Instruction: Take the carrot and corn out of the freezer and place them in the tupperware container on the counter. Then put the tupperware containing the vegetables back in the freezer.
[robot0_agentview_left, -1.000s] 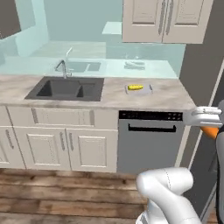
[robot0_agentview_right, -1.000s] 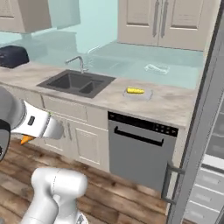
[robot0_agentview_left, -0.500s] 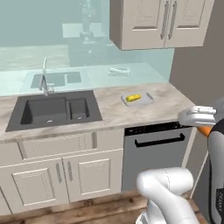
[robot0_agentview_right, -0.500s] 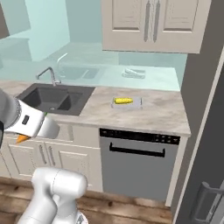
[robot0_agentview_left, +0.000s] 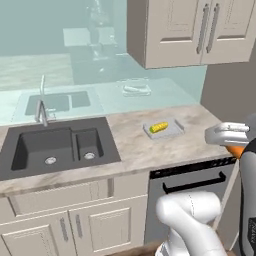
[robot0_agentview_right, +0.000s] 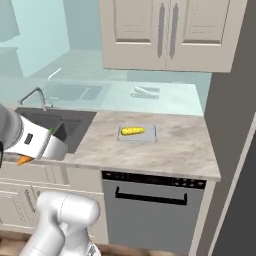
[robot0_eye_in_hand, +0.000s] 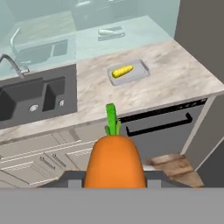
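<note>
Counter (robot0_agentview_right: 175, 145) w/ sink (robot0_agentview_left: 50, 145) left, tupperware container (robot0_eye_in_hand: 127, 72) holding corn (robot0_eye_in_hand: 122, 71); fingers (robot0_eye_in_hand: 113, 177) gripping carrot (robot0_eye_in_hand: 114, 162).

Beige cabinets (robot0_agentview_left: 190, 30) – dark sink (robot0_agentview_left: 55, 147), glassy backsplash (robot0_agentview_left: 60, 50).

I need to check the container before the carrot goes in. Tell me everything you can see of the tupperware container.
The tupperware container is a shallow, rectangular, translucent pale-grey tray with rounded corners and a low rim. It sits flat on the marbled counter, between the dark sink and the grey wall at the counter's end, above the dishwasher. The yellow corn lies inside it, slightly askew. Nothing else touches it, and it has no lid on.
</note>
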